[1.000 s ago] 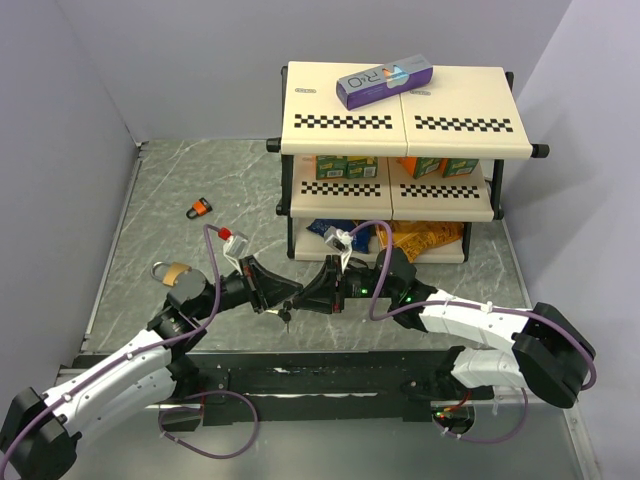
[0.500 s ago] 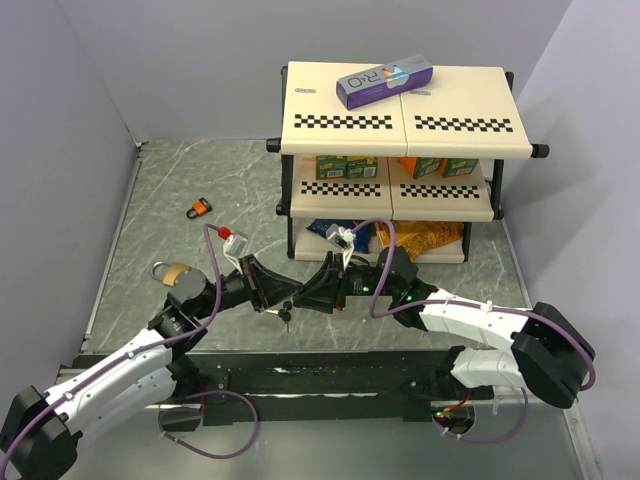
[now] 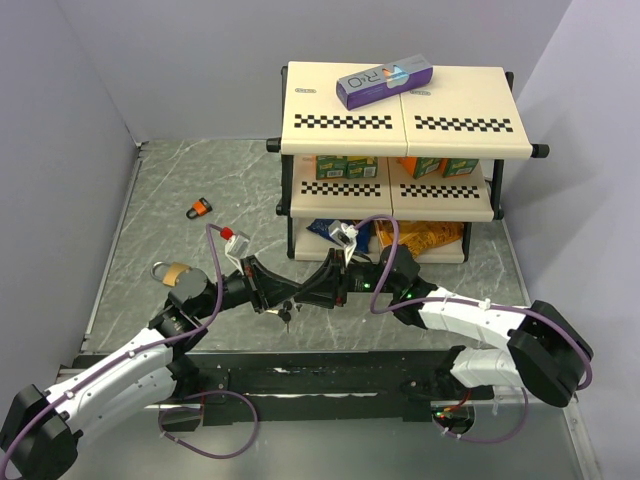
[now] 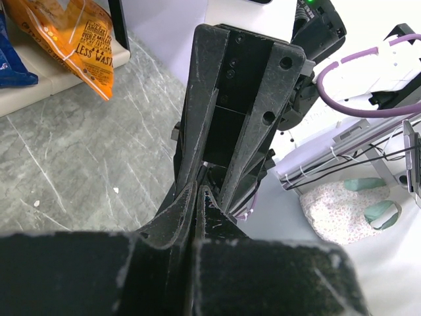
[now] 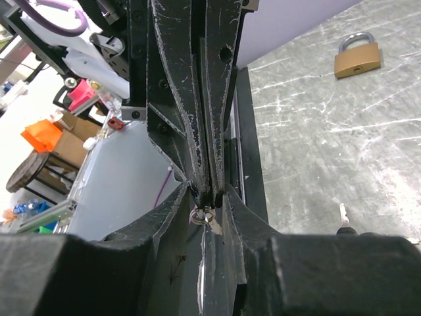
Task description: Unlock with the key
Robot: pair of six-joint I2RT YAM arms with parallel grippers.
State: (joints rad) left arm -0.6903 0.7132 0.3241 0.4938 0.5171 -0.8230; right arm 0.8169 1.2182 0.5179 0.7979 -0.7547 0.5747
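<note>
My left gripper [image 3: 287, 301] and right gripper [image 3: 303, 297] meet tip to tip over the table's front middle. The left gripper [image 4: 196, 190] is shut on the key [image 5: 212, 222]; its silver ring and thin blade stick out from the left tips. The right gripper [image 5: 209, 212] is slightly open, and its fingers [image 5: 172, 209] stand on either side of the left tips and the key. A second key with a black head [image 5: 343, 222] lies on the table just below [image 3: 286, 318]. A brass padlock [image 3: 174, 272] lies at the left [image 5: 357, 56].
A small orange-and-black padlock [image 3: 201, 208] lies at the far left. A three-tier shelf [image 3: 400, 125] with boxes and snack bags stands behind the grippers, with a purple box [image 3: 384, 83] on top. An orange snack bag [image 4: 69, 36] lies at its foot.
The right gripper has opened slightly round the left gripper's tips. The left arm has held still.
</note>
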